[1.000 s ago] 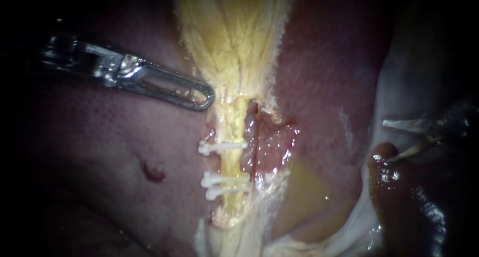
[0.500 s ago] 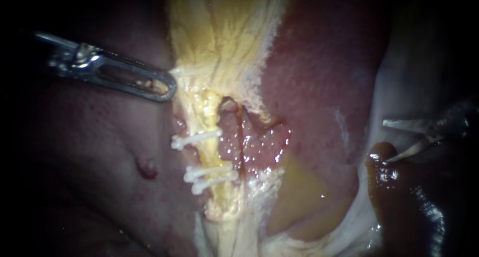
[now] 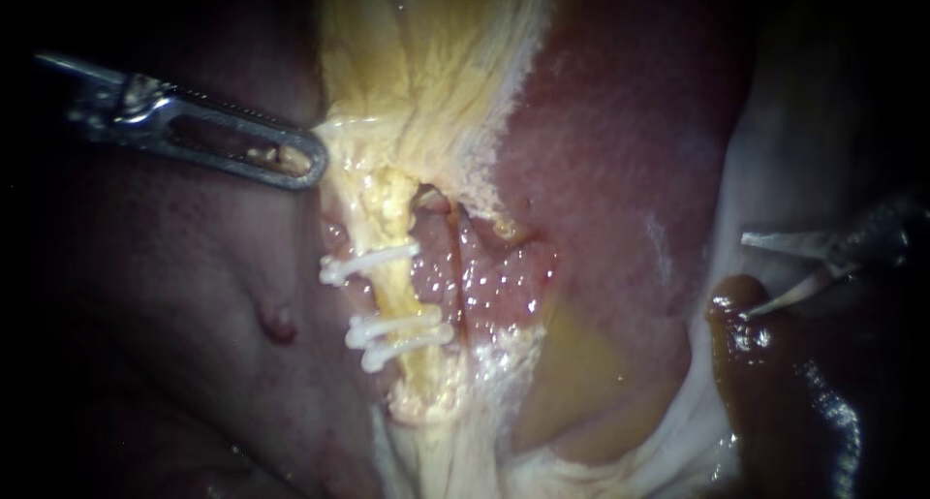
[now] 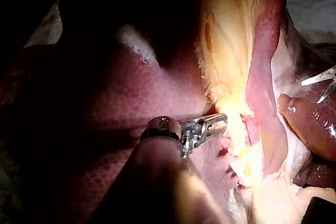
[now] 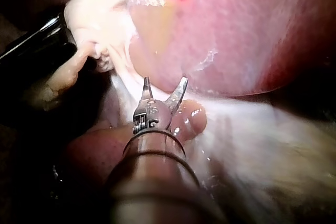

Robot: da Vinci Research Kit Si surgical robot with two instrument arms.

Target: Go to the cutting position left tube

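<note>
left tube (image 3: 405,300): it lies left of centre in the endoscope view. its long axis runs top to bottom, with the lower end leaning slightly toward the view's right. the surface is yellow, wet and lumpy.

three white clips (image 3: 373,265) cross the tube. one sits alone above and a close pair sits below, with a bare stretch of tube between the single clip and the pair. each clip lies across the tube with its left end a little lower than its right.

above the clips the tube widens into a fan of pale yellow tissue (image 3: 436,73). glistening pink tissue (image 3: 494,286) lies just beside the tube on the view's right.

your left instrument (image 3: 308,165) comes in from the left. its jaws are closed on the edge of the pale yellow tissue, above the top clip, and that edge is drawn to a point at the jaw tip.

your right instrument (image 3: 751,274) is at the far right, well apart from the tube. its two thin blades are spread with nothing between them. the lower blade tip is at the rim of a dark brown lobe (image 3: 785,392); contact cannot be confirmed.

between the right instrument and the tube lie a white membrane (image 3: 741,160) and the red surface of the liver (image 3: 620,170).
</note>
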